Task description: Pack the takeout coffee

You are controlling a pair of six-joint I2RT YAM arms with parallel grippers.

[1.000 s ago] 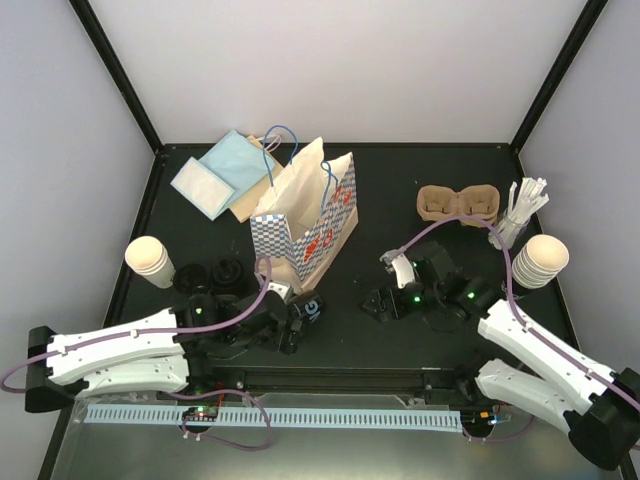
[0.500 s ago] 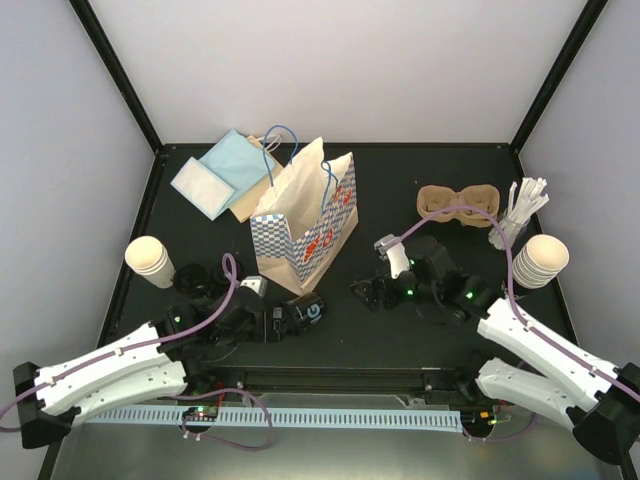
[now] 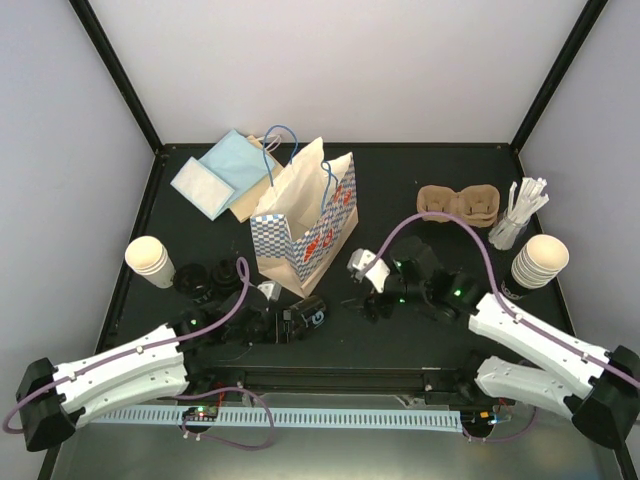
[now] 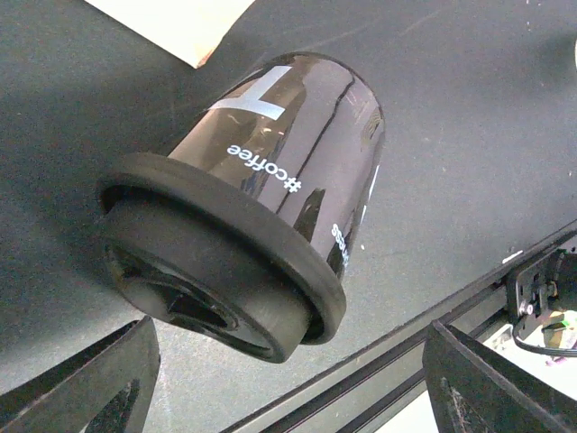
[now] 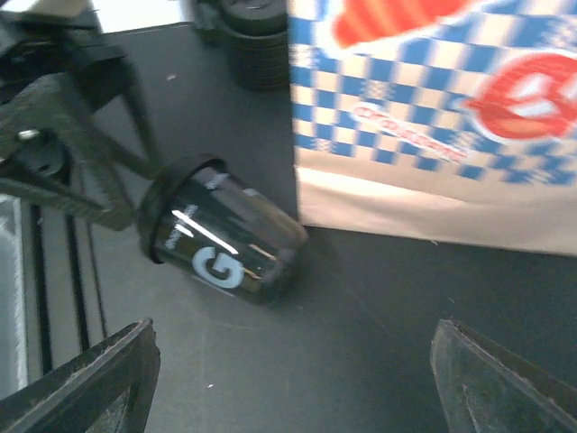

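A glossy black lidded coffee cup (image 3: 308, 315) lies on its side near the front edge. In the left wrist view the cup (image 4: 270, 171) points its lid at the camera. My left gripper (image 3: 283, 325) is open just left of the lid, holding nothing (image 4: 288, 388). My right gripper (image 3: 358, 298) is open and empty (image 5: 293, 388), to the right of the cup (image 5: 225, 239). Cream paper cup stacks stand at left (image 3: 148, 258) and right (image 3: 540, 260). Black lids (image 3: 205, 277) sit by the left stack. The brown pulp tray (image 3: 458, 203) is at back right.
The blue-checked paper bag (image 3: 305, 220) stands upright just behind the cup, also seen in the right wrist view (image 5: 433, 117). Blue napkins (image 3: 220, 175) lie at back left. White stir sticks (image 3: 520, 212) stand by the tray. A metal rail (image 3: 330, 378) runs along the front.
My right gripper has swung left toward the lying cup. The left arm has shifted to the lid end of the cup and its jaws have narrowed slightly. The cup has shifted and turned slightly toward the front.
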